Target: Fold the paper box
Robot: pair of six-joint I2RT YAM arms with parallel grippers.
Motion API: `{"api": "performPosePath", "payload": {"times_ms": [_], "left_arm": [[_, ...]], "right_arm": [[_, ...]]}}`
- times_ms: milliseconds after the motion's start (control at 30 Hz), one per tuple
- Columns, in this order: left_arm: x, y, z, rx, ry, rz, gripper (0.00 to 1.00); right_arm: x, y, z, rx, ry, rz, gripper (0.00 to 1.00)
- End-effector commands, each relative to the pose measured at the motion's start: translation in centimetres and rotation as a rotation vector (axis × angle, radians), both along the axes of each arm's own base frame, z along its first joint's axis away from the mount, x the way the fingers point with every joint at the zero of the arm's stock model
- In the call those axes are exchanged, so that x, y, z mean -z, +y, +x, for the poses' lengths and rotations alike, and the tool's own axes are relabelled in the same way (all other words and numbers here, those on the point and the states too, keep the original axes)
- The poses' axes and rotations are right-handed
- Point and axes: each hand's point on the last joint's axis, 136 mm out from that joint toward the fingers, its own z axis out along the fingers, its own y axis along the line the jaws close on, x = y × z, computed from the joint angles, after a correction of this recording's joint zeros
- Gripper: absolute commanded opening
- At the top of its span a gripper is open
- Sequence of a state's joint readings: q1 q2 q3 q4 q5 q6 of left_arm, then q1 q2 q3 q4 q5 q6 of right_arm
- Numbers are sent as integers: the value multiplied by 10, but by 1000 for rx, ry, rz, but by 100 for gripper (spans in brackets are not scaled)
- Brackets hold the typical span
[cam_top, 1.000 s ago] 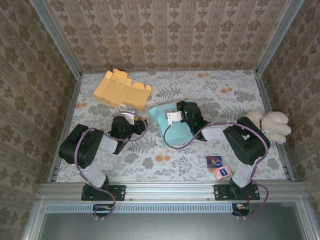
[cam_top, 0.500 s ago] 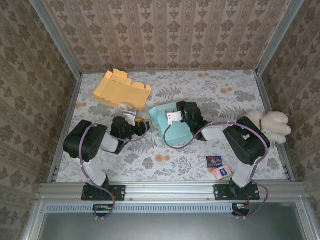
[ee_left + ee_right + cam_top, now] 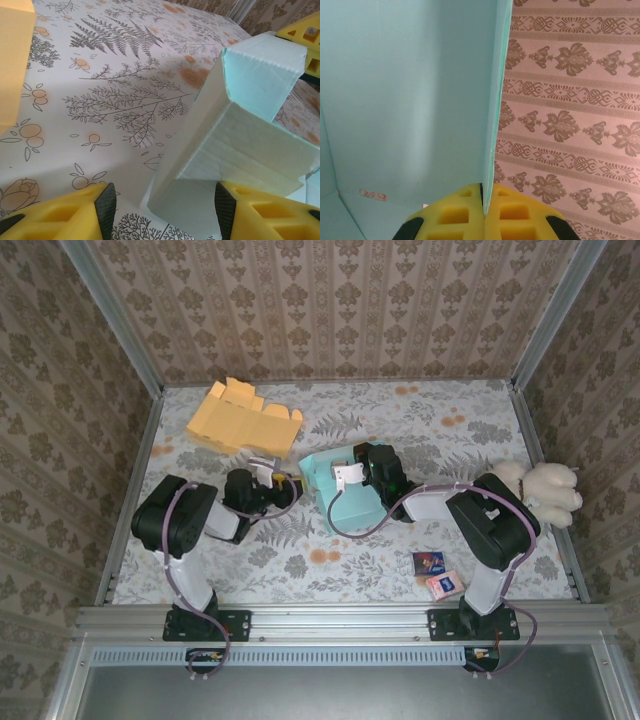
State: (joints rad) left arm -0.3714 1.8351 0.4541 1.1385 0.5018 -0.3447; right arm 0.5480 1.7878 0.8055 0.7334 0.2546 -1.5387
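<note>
The paper box is pale turquoise card, partly folded, near the table's middle. My right gripper is at its far side, shut on the thin edge of an upright wall, with the box's inner panel to the left of the fingers. My left gripper sits low at the box's left side. In the left wrist view the gripper is open, and a lower corner of the box reaches between its fingers without touching either pad.
A flattened orange box lies at the back left, and its edge borders the left wrist view. A white plush toy rests at the right edge. Two small packets lie near the right arm's base.
My left gripper has opened wider and moved a little right, closer to the turquoise box. The right gripper keeps its hold on the wall, unmoved.
</note>
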Motion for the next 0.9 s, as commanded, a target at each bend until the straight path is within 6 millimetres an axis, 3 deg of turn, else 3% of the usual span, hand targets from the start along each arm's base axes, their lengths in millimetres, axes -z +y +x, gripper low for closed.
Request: {"api": "performPosePath", "payload": {"times_ms": [0, 867], "left_arm": [[-11, -6, 2, 39, -35, -49, 57], [-16, -30, 4, 90, -12, -128, 52]], "right_arm": [[16, -3, -2, -5, 43, -25, 0], [21, -3, -2, -3, 53, -31, 0]]}}
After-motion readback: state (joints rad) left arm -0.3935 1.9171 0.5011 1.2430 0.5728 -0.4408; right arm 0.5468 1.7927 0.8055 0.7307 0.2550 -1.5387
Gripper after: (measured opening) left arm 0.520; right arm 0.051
